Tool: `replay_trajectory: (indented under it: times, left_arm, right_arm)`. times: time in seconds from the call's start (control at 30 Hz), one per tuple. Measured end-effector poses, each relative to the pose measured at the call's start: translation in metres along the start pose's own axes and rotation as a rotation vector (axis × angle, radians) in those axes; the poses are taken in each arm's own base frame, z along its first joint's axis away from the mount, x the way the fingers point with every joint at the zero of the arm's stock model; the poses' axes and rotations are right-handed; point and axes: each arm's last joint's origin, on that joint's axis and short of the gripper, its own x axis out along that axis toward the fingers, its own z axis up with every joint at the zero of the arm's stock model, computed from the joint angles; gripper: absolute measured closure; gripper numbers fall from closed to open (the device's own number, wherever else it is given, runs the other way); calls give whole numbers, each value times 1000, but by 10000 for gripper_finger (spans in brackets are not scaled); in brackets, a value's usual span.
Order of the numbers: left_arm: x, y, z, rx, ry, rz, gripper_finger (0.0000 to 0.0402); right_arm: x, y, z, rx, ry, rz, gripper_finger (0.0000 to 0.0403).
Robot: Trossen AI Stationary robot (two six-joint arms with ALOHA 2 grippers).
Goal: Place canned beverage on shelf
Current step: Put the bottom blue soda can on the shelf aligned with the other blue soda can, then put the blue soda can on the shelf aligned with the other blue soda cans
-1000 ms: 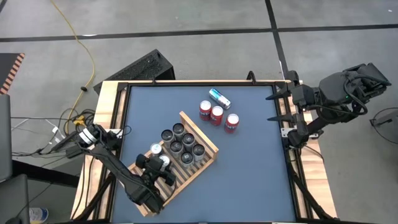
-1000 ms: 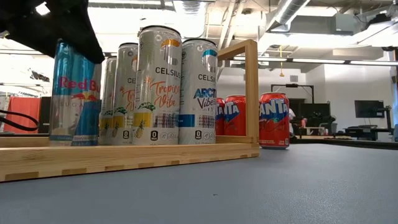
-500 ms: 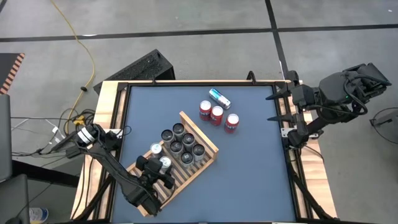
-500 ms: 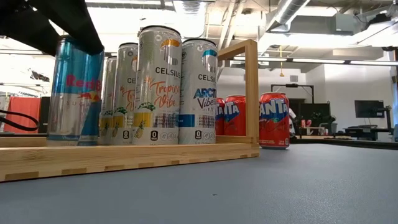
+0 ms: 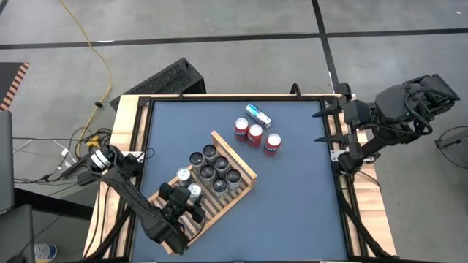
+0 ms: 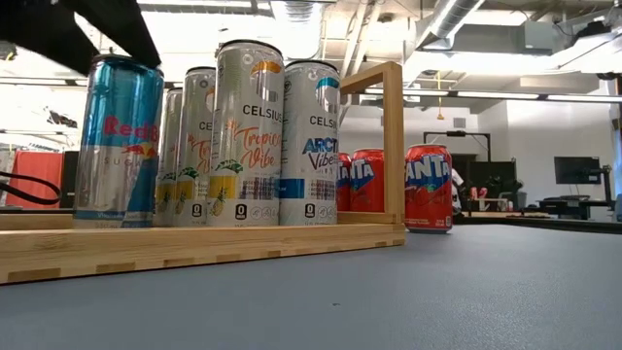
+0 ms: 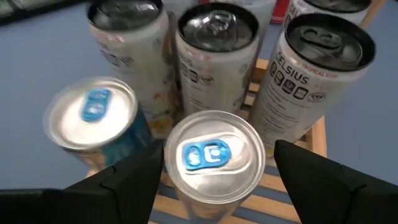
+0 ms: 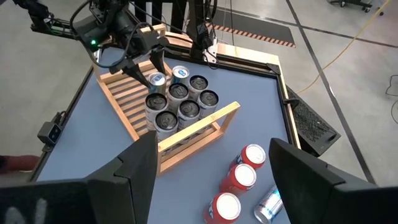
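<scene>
My table (image 5: 300, 197) carries a blue-grey mat. The wooden shelf (image 5: 234, 196) lies slantwise near my left front corner. Toward the far edge three red cans (image 5: 254, 135) stand close together, and one blue-and-silver can (image 5: 257, 115) lies on its side just beyond them.

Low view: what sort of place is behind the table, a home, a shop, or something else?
Likely a lab or workshop, not a home: exposed ceiling ducts, a dark monitor on a far desk, and bare concrete floor with a yellow cable around the table.
</scene>
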Motion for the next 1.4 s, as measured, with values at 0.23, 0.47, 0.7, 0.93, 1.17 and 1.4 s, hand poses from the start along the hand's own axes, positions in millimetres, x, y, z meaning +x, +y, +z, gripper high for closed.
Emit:
replay_trajectory:
  times: [0.23, 0.47, 0.7, 0.93, 1.17, 1.4]
  left_arm:
    - [-12, 5, 10, 58, 15, 52, 108]
    - [-27, 0, 22, 42, 18, 26, 108]
    - [-49, -12, 47, 60, 37, -65, 108]
    - [-78, -24, 86, 30, -104, -210, 108]
    - [-100, -27, 129, 63, -136, -281, 108]
    - [-100, -28, 143, 97, -144, -279, 108]
  right_arm:
    - [0, 0, 0, 0, 0, 0, 133]
    - [9, -2, -2, 53, 36, -102, 133]
    - [70, -6, -17, 31, 246, -318, 133]
    - [151, -35, -46, -38, 358, -336, 133]
    - [208, -114, -77, 231, 338, -449, 133]
    - [281, -181, -142, 434, 600, -361, 133]
